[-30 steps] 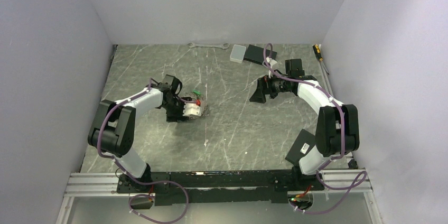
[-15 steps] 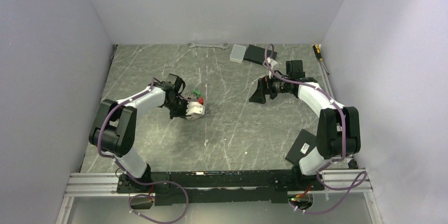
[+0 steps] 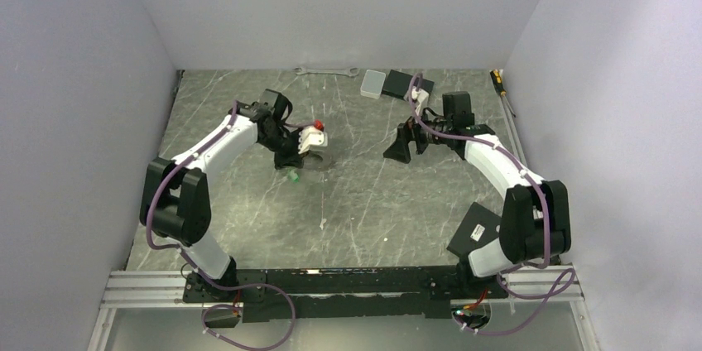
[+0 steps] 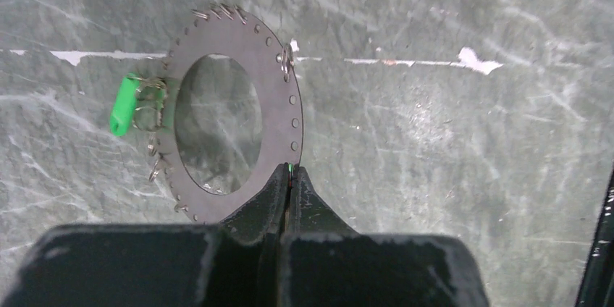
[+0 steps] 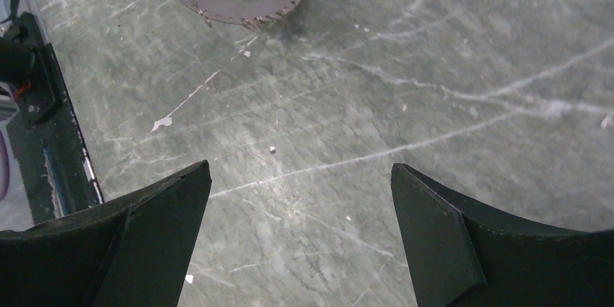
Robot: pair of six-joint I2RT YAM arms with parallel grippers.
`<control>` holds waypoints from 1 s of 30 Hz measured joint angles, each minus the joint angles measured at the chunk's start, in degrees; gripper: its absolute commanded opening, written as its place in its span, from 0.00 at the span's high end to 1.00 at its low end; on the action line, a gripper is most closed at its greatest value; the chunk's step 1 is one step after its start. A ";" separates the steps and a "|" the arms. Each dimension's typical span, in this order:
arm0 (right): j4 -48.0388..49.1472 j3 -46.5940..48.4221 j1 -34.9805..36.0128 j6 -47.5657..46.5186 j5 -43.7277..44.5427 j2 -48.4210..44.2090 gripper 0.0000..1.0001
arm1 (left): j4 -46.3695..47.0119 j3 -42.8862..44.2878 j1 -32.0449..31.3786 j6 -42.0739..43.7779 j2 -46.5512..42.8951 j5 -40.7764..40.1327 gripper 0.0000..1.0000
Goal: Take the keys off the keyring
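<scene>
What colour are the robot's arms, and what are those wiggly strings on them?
The left arm and right arm are white tubes with chunky black joints. Each wiggly string is a purple cable looping along the arm. The left gripper and right gripper have black, wedge-shaped fingers.

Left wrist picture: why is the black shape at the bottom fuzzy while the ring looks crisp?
Left wrist view: the left claw sits close to the lens, so it looks soft; the keyring it pinches and the green key, farther off, are sharp. Right wrist view: the top edge cuts the keyring.
</scene>
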 measured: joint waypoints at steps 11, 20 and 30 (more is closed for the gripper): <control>4.81 -0.83 6.93 -5.14 1.33 -3.45 0.00 | -3.91 6.34 -0.39 -8.94 0.31 6.93 1.00; 15.34 -5.25 16.13 -8.59 1.62 -6.12 0.02 | -3.98 7.96 -0.44 -14.91 0.87 12.07 1.00; 15.34 -2.73 24.39 -12.87 5.33 -1.42 0.33 | -3.80 9.18 -1.09 -20.52 1.16 16.41 1.00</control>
